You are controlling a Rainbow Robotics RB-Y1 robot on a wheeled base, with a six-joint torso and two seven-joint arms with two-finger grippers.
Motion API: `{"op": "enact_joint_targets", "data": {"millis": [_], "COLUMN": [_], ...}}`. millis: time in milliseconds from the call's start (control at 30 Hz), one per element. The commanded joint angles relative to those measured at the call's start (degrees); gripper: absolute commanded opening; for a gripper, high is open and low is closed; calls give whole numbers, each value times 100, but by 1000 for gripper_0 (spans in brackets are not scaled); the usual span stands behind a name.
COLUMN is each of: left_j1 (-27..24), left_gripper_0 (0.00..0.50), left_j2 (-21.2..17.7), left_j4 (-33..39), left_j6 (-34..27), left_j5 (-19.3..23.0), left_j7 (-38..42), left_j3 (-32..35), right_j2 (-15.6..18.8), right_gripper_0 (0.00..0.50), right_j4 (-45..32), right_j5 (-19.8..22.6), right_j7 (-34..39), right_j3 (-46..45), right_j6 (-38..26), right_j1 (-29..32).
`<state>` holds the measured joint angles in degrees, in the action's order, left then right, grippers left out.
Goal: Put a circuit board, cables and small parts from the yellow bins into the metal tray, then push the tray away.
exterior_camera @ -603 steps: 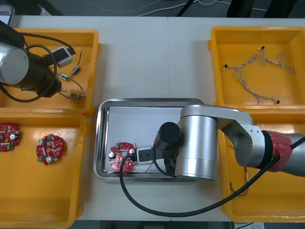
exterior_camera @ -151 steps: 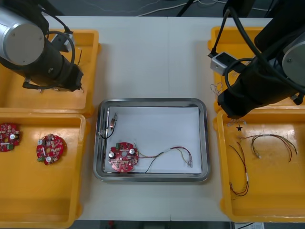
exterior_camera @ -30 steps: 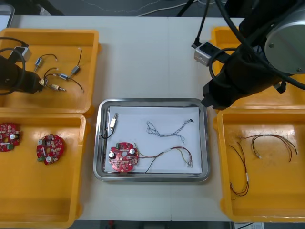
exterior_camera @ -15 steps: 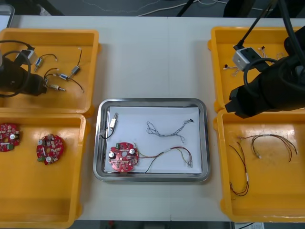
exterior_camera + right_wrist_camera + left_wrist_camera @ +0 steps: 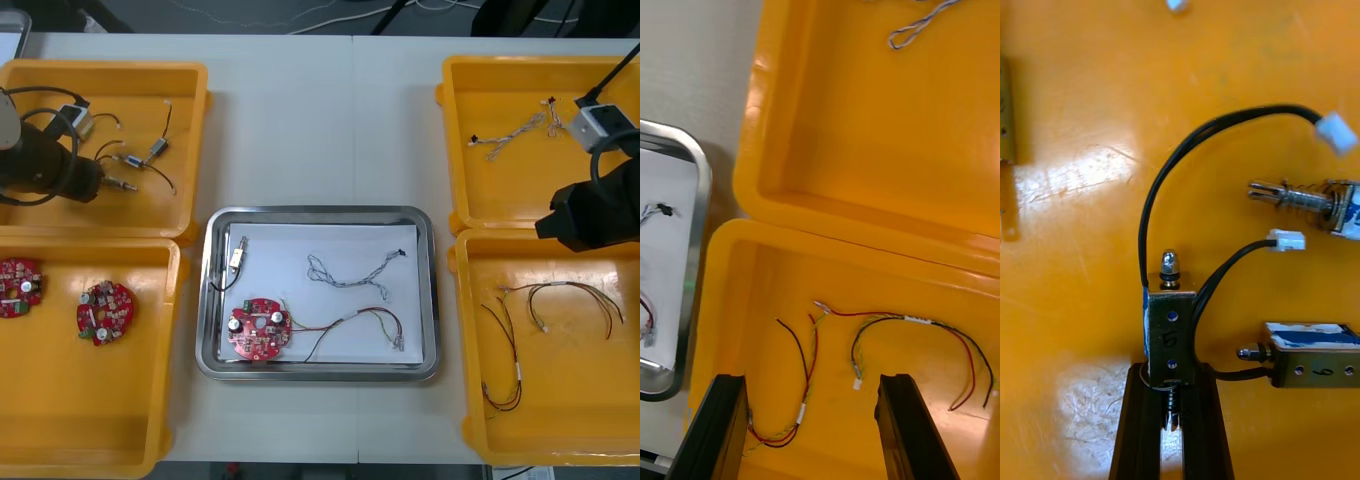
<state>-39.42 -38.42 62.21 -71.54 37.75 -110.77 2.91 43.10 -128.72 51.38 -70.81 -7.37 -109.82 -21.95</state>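
The jaws of the left gripper (image 5: 1171, 375) are drawn close together, clamped on the tail end of a small metal part (image 5: 1169, 334) that lies on the floor of the far left bin (image 5: 190, 100). One black lead curls away from that part and ends in a white plug. Two other metal parts (image 5: 1311, 365) lie just beside it on the same floor. In the front view this gripper (image 5: 92, 184) sits low toward the left side of that bin.

The jaws of the right gripper (image 5: 809, 379) stand wide apart with nothing between them, above the near right bin (image 5: 722, 300). Red, yellow and black cables (image 5: 917, 334) lie loose on the bin floor just beyond them. In the front view the right arm (image 5: 595, 210) hangs over the wall shared by the near right bin and the far right bin (image 5: 450, 150), where twisted blue and white cables (image 5: 520, 130) lie.

The metal tray (image 5: 320, 212) rests mid-counter (image 5: 320, 120) between the bins, white inside. It holds a circuit board (image 5: 258, 330) at its near left, a red and yellow cable (image 5: 365, 322) running right from the board, a twisted cable (image 5: 350, 268) farther in, and a boxed metal piece (image 5: 237, 256) by its left wall. Two spare boards (image 5: 105, 311) lie in the near left bin (image 5: 170, 400).
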Motion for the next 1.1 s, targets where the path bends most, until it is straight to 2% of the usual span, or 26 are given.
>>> {"op": "enact_joint_targets", "data": {"millis": [33,367,600,833,1000,1033,1100], "left_j1": [-207,-286,-277,-277,-259,-259,-259], "left_gripper_0": [0,0,0,0,0,24,204], "left_j2": [89,-25,-121,-183,-227,-236,-245], "left_j4": [28,-297,-367,-481,-517,-525,-517], "left_j6": [70,-176,-176,-194,-220,-220,-220], "left_j5": [-66,-66,-127,-136,-101,-92,-83], "left_j7": [-621,-1570,-1658,-1807,-1869,-1869,-1878], "left_j3": [-168,386,500,641,667,667,676], "right_j2": [339,374,374,383,374,374,383], "right_gripper_0": [500,500,500,500,500,500,500], "right_j4": [-188,-74,154,295,471,497,594], "right_j5": [109,249,258,47,100,100,91], "right_j7": [-64,-231,-345,-512,-583,-592,-609], "right_j3": [-555,-1135,-1266,-1310,-1310,-1310,-1328], "right_j6": [-18,-18,-18,-18,-18,-18,-18], "right_j1": [393,850,868,886,894,894,894]}}
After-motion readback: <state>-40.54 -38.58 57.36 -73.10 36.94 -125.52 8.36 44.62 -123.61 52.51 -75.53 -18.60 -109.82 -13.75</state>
